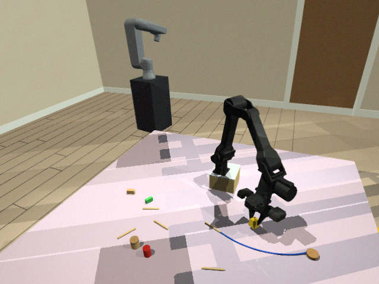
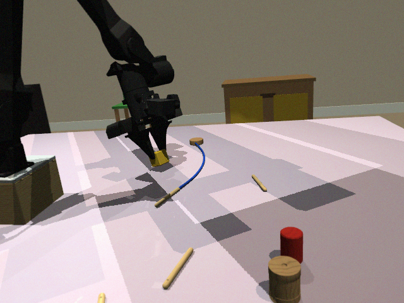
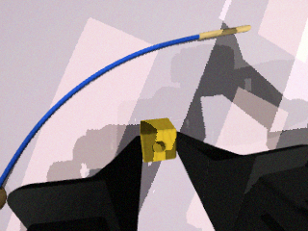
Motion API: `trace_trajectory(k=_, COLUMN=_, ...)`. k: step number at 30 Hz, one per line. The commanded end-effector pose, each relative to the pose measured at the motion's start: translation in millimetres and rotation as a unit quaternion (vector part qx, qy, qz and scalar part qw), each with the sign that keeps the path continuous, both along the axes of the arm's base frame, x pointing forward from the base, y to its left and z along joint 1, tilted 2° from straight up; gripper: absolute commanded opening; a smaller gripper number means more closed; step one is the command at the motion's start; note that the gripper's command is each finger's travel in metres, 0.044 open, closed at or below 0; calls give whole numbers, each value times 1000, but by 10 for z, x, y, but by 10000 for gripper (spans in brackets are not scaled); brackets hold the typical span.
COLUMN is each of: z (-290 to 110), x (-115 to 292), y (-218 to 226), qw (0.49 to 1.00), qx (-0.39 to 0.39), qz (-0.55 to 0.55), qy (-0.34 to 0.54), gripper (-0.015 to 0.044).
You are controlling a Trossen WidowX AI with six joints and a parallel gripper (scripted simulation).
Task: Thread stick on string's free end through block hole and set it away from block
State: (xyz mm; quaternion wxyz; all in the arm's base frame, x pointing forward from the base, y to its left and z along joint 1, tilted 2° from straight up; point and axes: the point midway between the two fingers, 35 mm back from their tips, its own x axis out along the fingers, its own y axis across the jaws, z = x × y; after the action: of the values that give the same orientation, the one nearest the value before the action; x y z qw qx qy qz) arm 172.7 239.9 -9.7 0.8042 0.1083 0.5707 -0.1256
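The small yellow wooden block (image 1: 253, 223) (image 2: 160, 158) (image 3: 158, 140), with a round hole in its side, sits between my fingertips, tilted and close to the table top. My gripper (image 1: 256, 219) (image 2: 156, 152) (image 3: 157, 138) is shut on it. The thin stick (image 1: 212, 226) (image 2: 166, 196) (image 3: 224, 32) on the end of the blue string (image 1: 260, 249) (image 2: 199, 166) (image 3: 96, 77) lies flat on the table a little way from the block. The string curves to the round wooden button (image 1: 312, 253) (image 2: 196, 141), which lies on the table.
Loose sticks (image 1: 150, 208) (image 1: 160, 224) (image 1: 212, 268) (image 2: 259, 182) (image 2: 177, 267) lie about. A wooden cylinder (image 1: 134, 242) (image 2: 284, 277) and a red cylinder (image 1: 147, 251) (image 2: 291, 243) stand together. A green piece (image 1: 148, 199) and a small wooden piece (image 1: 131, 191) lie farther off. The arm's base box (image 1: 224, 180) (image 2: 29, 192) stands behind.
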Motion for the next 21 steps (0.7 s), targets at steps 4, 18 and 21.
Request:
trace_trajectory(k=4, z=-40, x=-44, y=-23, qw=1000, qx=-13, qz=-3, qy=-25, gripper=0)
trace_trajectory(k=18, z=-97, x=-132, y=7, qw=994, qx=-40, qz=-5, qy=-100, gripper=0)
trace_trajectory(k=21, z=-100, x=-139, y=10, qw=994, qx=-41, qz=-5, qy=-106, gripper=0)
